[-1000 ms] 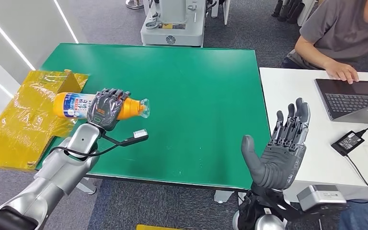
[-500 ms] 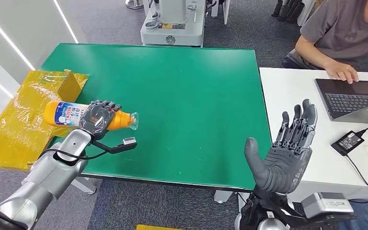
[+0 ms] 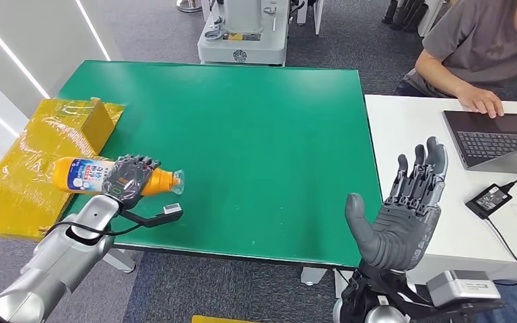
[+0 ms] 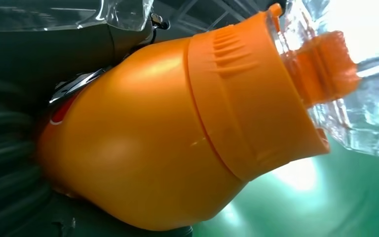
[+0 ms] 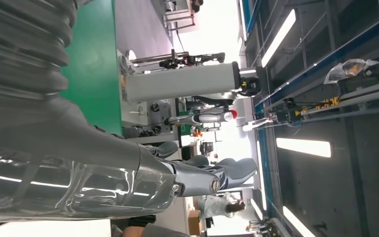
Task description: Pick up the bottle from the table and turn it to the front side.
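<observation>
My left hand (image 3: pixel 126 180) grips an orange bottle (image 3: pixel 81 173) with a white and blue label, holding it sideways over the left front edge of the green table (image 3: pixel 256 121). Its clear cap end points right, its base points left toward the yellow box. The left wrist view shows the bottle's orange shoulder (image 4: pixel 177 128) and clear cap close up, with my left hand (image 4: pixel 15 163) dark behind it. My right hand (image 3: pixel 400 219) is raised over the table's front right corner, upright, fingers spread, holding nothing. Its fingers (image 5: pixel 197 177) show in the right wrist view.
A yellow wrapped box (image 3: pixel 40 161) lies against the table's left side. A white table (image 3: pixel 431 134) at the right carries a laptop (image 3: pixel 498 138) and a power adapter (image 3: pixel 490 198); a person (image 3: pixel 478 47) sits there with a hand near the laptop. Grey equipment (image 3: pixel 242 33) stands beyond the far edge.
My left hand has carried the bottle left and toward the table's front edge. My right hand has shifted slightly right and stays spread.
</observation>
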